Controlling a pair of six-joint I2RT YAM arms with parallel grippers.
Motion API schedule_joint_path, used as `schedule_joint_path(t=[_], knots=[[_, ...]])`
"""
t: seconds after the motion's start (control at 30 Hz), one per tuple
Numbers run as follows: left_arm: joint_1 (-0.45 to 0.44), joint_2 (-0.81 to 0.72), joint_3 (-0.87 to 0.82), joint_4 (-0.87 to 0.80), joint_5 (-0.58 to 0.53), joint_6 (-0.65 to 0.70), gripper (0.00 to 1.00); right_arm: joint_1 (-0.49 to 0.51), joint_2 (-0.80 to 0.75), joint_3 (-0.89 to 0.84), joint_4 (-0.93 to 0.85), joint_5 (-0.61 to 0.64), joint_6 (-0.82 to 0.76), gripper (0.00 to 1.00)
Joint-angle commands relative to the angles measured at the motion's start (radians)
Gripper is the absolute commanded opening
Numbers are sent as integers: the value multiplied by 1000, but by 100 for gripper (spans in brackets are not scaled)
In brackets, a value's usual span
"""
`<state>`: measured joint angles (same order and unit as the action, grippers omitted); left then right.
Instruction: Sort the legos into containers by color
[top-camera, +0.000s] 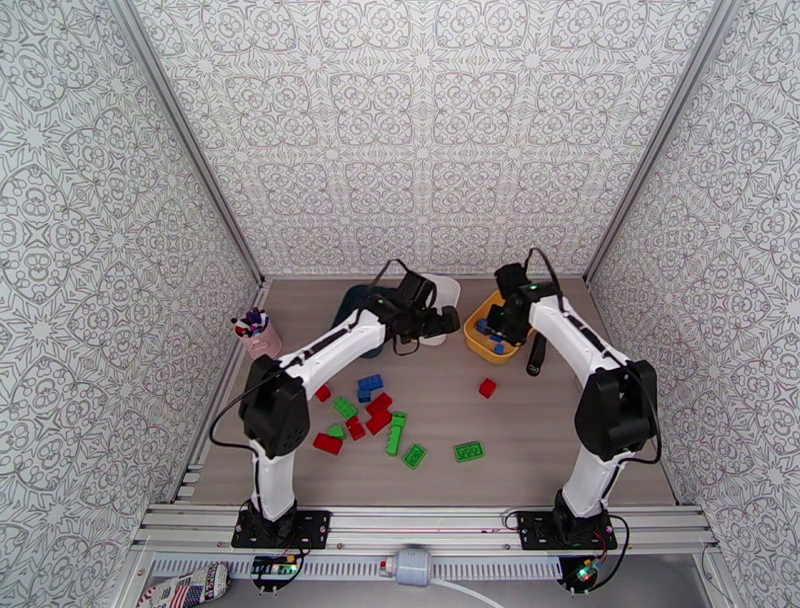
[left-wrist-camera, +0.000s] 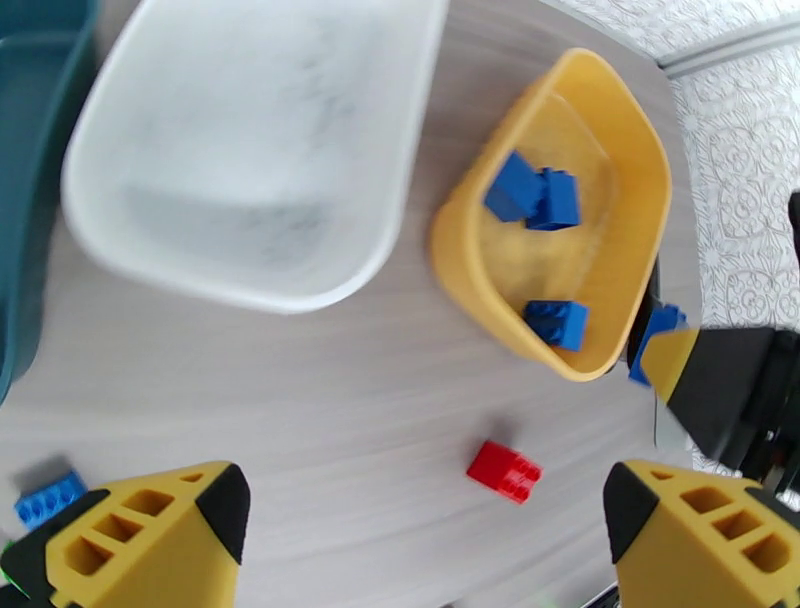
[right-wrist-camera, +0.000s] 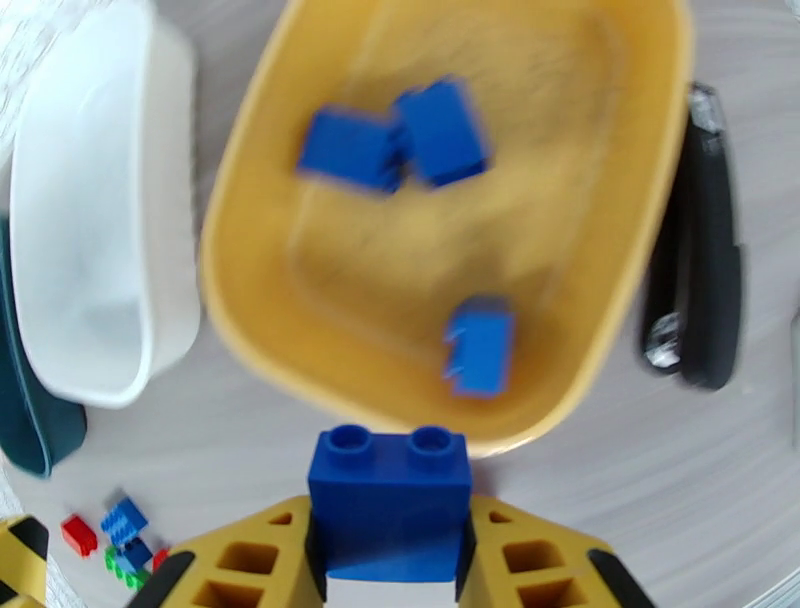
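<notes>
The jaws of the right gripper (right-wrist-camera: 390, 560) are clamped on a blue brick (right-wrist-camera: 388, 490), which is held studs up just beside the rim of the yellow tray (right-wrist-camera: 232, 300). Three blue bricks (right-wrist-camera: 478, 345) lie in that tray, so it is judged to be the one for blue, and the held brick is poised for release there.

The jaws of the left gripper (left-wrist-camera: 425, 505) are spread wide and empty. A red brick (left-wrist-camera: 505, 470) lies on the table (left-wrist-camera: 300, 400) between them, nearer the right finger. The white tray (left-wrist-camera: 250, 285) stands just left of the yellow one. Loose bricks (top-camera: 375, 415) in red, green and blue lie on the near table.
</notes>
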<state>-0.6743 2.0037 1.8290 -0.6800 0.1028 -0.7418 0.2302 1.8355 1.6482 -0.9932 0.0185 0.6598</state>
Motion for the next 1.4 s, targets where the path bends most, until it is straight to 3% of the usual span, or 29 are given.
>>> schedule_joint_path(t=[0.0, 0.13, 0.37, 0.67, 0.9, 1.37], knots=[[-8, 56, 94, -90, 16, 67, 99, -45, 52, 77, -34, -7, -37, 36], [8, 115, 182, -129, 12, 92, 99, -82, 104, 119, -35, -25, -42, 40], [42, 183, 292, -164, 1, 126, 99, -84, 195, 182, -46, -35, -42, 57], [90, 152, 264, -232, -103, 160, 99, -73, 178, 202, -41, -42, -54, 60], [120, 49, 108, -237, -166, 149, 99, 6, 156, 209, -56, -26, -72, 59], [158, -246, -319, -243, -243, 21, 98, 295, 132, 216, -82, -88, -108, 59]])
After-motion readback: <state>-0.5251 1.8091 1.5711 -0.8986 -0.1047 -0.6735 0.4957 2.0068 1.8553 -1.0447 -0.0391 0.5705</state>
